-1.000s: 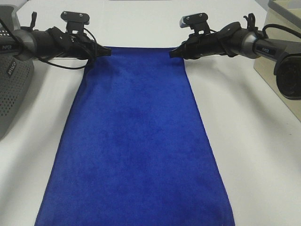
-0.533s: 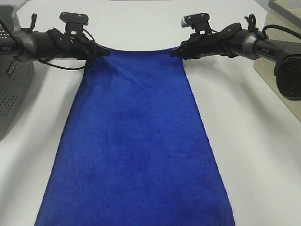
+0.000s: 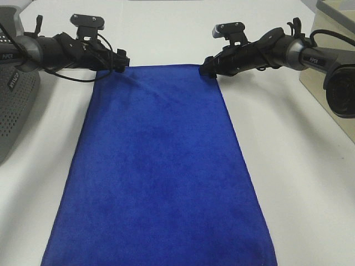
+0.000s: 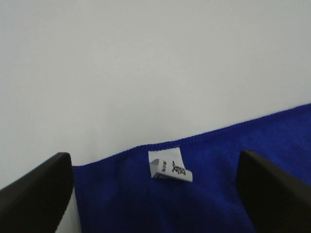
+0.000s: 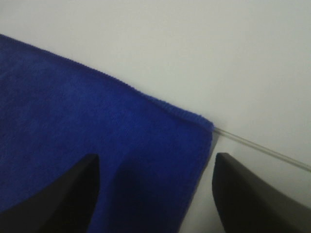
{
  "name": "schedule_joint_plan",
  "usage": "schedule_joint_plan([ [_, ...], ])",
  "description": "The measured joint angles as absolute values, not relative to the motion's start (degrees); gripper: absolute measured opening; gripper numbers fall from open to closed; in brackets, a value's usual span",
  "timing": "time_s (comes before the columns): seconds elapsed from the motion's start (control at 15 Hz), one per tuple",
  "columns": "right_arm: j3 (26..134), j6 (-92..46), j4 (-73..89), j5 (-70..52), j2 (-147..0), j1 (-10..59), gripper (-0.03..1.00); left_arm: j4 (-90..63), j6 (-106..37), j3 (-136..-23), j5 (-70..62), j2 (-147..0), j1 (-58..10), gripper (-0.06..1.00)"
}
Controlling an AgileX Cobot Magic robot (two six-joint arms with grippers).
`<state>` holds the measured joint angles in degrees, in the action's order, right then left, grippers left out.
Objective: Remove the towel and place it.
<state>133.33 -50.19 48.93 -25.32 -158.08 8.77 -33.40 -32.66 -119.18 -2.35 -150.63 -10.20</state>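
Towel [image 3: 158, 172] flat on white tabletop [image 3: 299, 183], running 12 to 6 o'clock. Left tool [image 3: 121, 61] released, fingers spread over far-left corner, white tag [image 4: 170, 166] between them. Right tool [image 3: 206, 70] released over far-right corner.

Towel [image 3: 158, 172]: royal blue, plain, unpatterned; white tag [image 4: 169, 165] with dark print. Table [image 3: 299, 166]: white. Left gripper [image 3: 123, 61] and right gripper [image 3: 204, 68]: black. Housing [image 3: 14, 105]: grey, perforated.
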Motion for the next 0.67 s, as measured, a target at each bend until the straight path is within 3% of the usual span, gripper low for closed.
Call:
schedule_joint_plan([
  [0.2,133.3,-38.7,37.9,-35.9,-152.8,8.6,0.66,-31.9,-32.7,-119.2,-12.9,-147.0,-10.2,0.87],
  [0.33,133.3,-28.5,31.1,-49.1,-146.5,8.6,0.68,-29.1,-31.3,-119.6,-28.4,-141.2,-10.2,0.87],
  [0.53,133.3,-15.5,22.9,-66.3,-138.5,8.6,0.73,-19.7,-22.1,-121.9,-47.2,-134.0,-10.2,0.87],
  [0.67,133.3,-12.5,19.7,-68.9,-134.2,8.6,0.74,-11.9,-14.4,-122.6,-55.0,-129.1,-10.2,0.87],
])
